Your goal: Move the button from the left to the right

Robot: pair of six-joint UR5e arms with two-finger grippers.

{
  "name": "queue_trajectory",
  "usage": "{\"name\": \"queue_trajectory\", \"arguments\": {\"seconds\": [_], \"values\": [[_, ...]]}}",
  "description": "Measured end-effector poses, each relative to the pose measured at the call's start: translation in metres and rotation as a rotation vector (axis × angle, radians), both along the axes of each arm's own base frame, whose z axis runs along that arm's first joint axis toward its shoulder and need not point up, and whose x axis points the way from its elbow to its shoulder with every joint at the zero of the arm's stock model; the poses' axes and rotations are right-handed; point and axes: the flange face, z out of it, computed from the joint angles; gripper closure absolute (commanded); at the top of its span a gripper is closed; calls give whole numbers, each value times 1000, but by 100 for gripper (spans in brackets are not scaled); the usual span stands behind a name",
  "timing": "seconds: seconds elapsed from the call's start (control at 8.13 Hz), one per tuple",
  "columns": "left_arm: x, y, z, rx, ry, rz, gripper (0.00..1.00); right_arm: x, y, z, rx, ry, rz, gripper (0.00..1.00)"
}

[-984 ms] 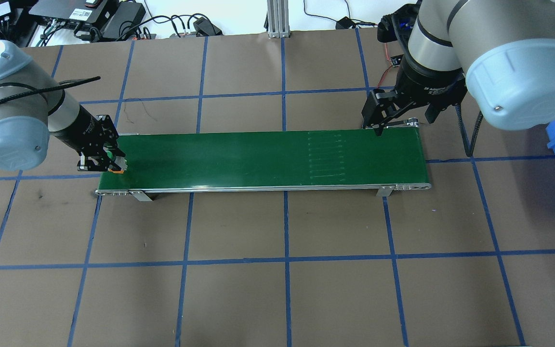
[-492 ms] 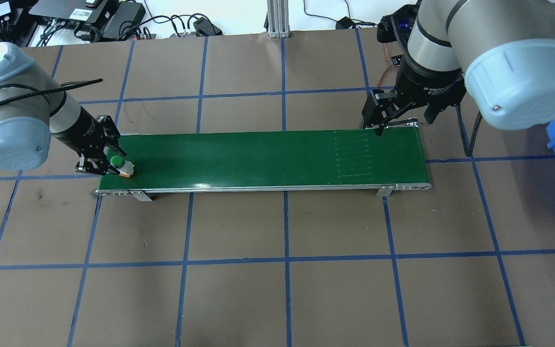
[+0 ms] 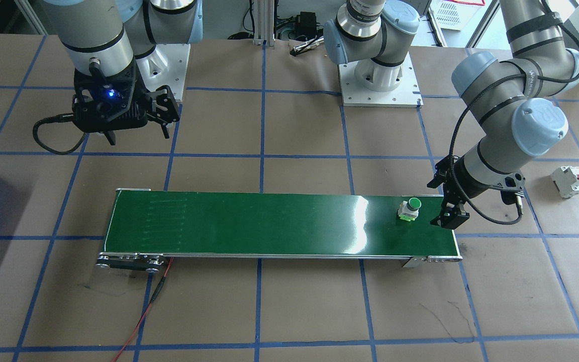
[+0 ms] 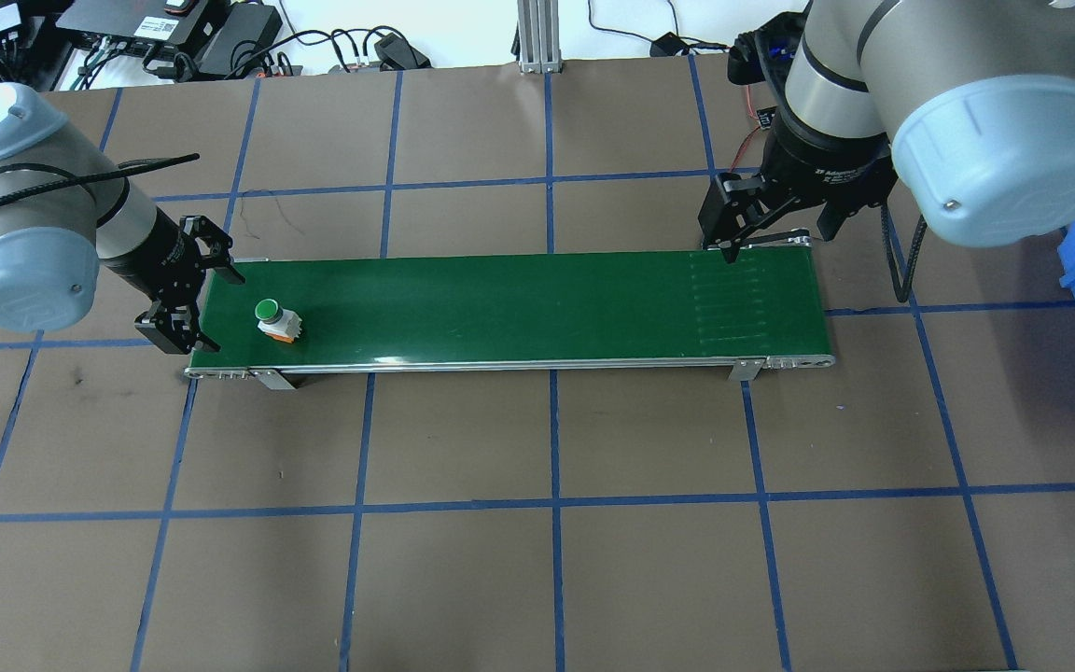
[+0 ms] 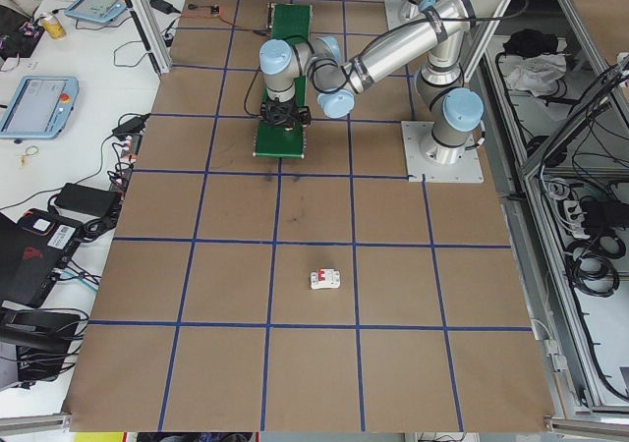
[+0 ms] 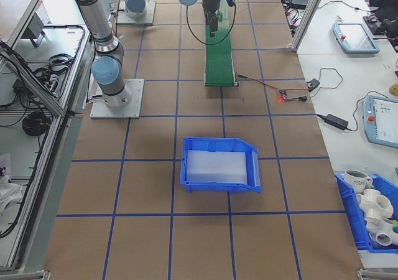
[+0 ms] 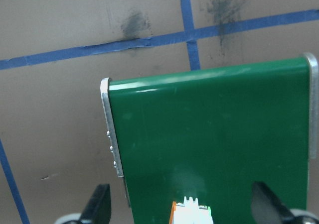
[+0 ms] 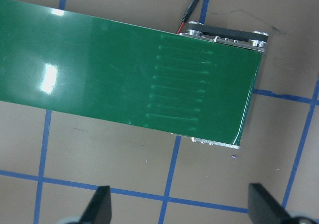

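Only the front-facing and left exterior views show a white breaker [image 3: 569, 181] on the tabletop [image 4: 537, 560] beyond the belt's left end; overhead it is hidden. The left tool [image 4: 185, 297] hangs at that end, its 2 fingers spread and empty. Just beside it the button [image 4: 274, 318] stands upright on the green belt [image 4: 519, 308], green cap up. The right tool [image 4: 766, 222], fingers spread, hovers over the belt's far right edge.

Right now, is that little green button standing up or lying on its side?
Standing up: the button rests on the green belt with its round green cap facing upward, white body beneath.
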Motion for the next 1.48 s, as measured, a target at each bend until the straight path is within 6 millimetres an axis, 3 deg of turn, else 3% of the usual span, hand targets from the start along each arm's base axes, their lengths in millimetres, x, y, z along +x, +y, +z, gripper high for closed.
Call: {"name": "queue_trajectory", "arguments": {"seconds": [0.37, 0.61, 0.74, 0.98, 1.23, 1.48], "values": [[1, 1, 5, -15, -6, -110, 0, 1, -20, -24, 7, -9, -2, 4], [7, 2, 17, -22, -58, -408, 0, 3, -49, -63, -4, -11, 0, 4], [9, -1, 34, -29, -94, -540, 0, 3, -61, -89, -15, -13, -1, 4], [-8, -16, 96, -14, -106, -713, 0, -2, -76, -132, -32, -47, -14, 3], [-49, -27, 179, -15, -108, -821, 0, -24, -80, -150, -11, -193, -65, 3], [-83, -21, 244, -35, -121, -886, 0, -41, -77, -158, 5, -289, -91, 4]]}}
